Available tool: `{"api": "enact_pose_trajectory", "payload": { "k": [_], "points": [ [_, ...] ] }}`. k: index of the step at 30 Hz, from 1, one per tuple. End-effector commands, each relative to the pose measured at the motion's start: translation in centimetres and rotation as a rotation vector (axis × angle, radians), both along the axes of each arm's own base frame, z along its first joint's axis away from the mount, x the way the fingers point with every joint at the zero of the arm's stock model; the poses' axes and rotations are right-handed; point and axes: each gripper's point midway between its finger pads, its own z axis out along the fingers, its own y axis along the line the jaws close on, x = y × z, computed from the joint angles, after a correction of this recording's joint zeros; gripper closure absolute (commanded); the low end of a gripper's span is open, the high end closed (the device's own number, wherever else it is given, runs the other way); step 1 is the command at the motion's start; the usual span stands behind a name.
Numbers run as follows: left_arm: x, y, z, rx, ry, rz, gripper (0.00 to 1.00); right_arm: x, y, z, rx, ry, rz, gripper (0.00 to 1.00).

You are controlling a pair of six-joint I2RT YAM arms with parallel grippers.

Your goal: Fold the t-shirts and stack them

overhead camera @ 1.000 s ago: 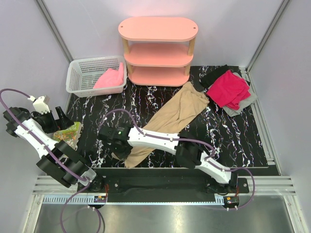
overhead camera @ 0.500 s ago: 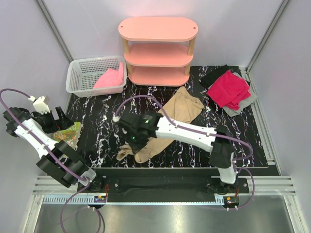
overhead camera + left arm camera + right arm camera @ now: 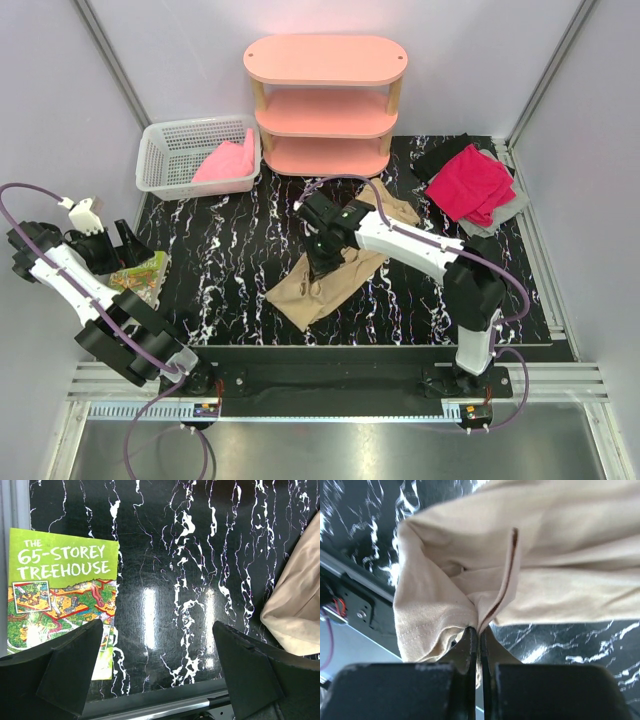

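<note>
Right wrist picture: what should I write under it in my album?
The right hand pinches a fold of the tan t-shirt over the black marbled table.

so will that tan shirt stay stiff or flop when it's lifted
Probably floppy: the tan t-shirt bunches into folds where the right gripper pinches it. Likely light, as one thin pinch carries an edge. The rest, lying on the table, would probably trail.

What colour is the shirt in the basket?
Pink; the t-shirt shows best in the top external view.
</note>
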Motion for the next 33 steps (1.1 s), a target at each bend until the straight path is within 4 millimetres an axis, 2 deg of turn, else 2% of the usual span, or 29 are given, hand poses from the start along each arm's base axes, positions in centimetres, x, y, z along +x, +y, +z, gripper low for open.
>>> {"api": "enact_pose_trajectory", "payload": {
  "k": [1,6,13,19,20,21,22,24,25,26,27,28,29,30,31,32,33],
  "points": [
    [0.6,-0.1,1.9,0.026,-0.071,-0.037,0.03,2.3,0.8,0.7,0.096,-0.027,-0.022,1.0],
    [0.5,-0.3,1.7,0.025,-0.066,-0.047,0.03,5.6,-2.5,-0.6,0.068,-0.029,-0.123,1.0],
    [0.5,-0.6,1.5,0.014,-0.065,-0.066,0.03,8.4,-6.3,-1.9,0.027,-0.025,-0.216,1.0],
    [0.3,-0.8,1.4,0.016,-0.062,-0.078,0.03,9.7,-6.7,-4.1,0.009,0.029,-0.24,1.0],
    [0.3,-0.8,1.5,0.016,-0.063,-0.079,0.03,9.7,-6.7,-5.4,-0.009,0.058,-0.241,1.0],
    [0.3,-0.9,1.5,0.013,-0.061,-0.08,0.03,9.8,-6.7,-6.0,-0.018,0.066,-0.244,0.96],
    [0.2,-0.9,1.5,0.018,-0.063,-0.084,0.03,9.6,-7.0,-7.2,-0.053,0.09,-0.245,0.88],
    [0.2,-0.9,1.6,0.022,-0.064,-0.089,0.03,10.5,-7.6,-7.9,-0.101,0.068,-0.26,0.7],
    [0.1,-1.0,1.6,0.025,-0.064,-0.094,0.03,10.4,-8.4,-8.4,-0.146,0.082,-0.272,0.61],
    [0.1,-1.0,1.6,0.028,-0.063,-0.096,0.03,11.2,-9.5,-8.5,-0.197,0.05,-0.297,0.55],
    [0.1,-1.1,1.6,0.026,-0.063,-0.098,0.03,12.0,-9.6,-7.7,-0.208,0.018,-0.31,0.49],
    [0.0,-1.1,1.6,0.025,-0.062,-0.102,0.03,12.1,-10.3,-7.0,-0.243,0.007,-0.323,0.37],
    [0.0,-1.1,1.5,0.025,-0.06,-0.103,0.03,13.3,-11.8,-6.1,-0.317,-0.067,-0.361,0.35],
    [0.0,-1.2,1.4,0.023,-0.059,-0.106,0.03,14.5,-12.0,-4.3,-0.326,-0.123,-0.383,0.34],
    [-0.1,-1.3,1.3,0.019,-0.058,-0.111,0.03,14.8,-12.9,-2.7,-0.356,-0.16,-0.402,0.33],
    [-0.1,-1.3,1.2,0.021,-0.056,-0.112,0.03,16.3,-13.6,-0.4,-0.379,-0.243,-0.435,0.31],
    [-0.1,-1.4,1.1,0.018,-0.053,-0.115,0.03,16.8,-14.1,0.9,-0.393,-0.282,-0.451,0.3]
  ]
}}
